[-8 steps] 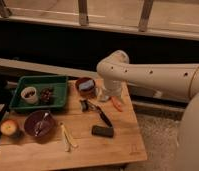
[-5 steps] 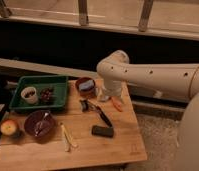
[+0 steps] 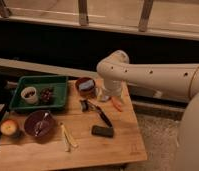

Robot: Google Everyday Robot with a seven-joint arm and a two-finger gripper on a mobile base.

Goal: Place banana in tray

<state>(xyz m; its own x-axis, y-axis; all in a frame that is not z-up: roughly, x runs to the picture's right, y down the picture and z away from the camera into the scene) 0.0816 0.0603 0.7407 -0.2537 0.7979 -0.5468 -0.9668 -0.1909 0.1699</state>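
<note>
The robot's arm (image 3: 148,75) is 1 thick, smooth tube of glossy cream-white plastic with rounded joints and 1 row of small dark holes along its side. A broad, pale grey, rounded body shell (image 3: 193,135) fills the right edge. The pale grey end effector (image 3: 110,95) hangs at the arm's tip, well above the light wooden tabletop (image 3: 118,145), jaws apart.

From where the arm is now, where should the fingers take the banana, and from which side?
Probably its middle, from straight above. The banana lies flat on the table, long and thin, so the fingers should close across its narrow width. The gripper hangs farther back, right of it, near the orange piece.
</note>
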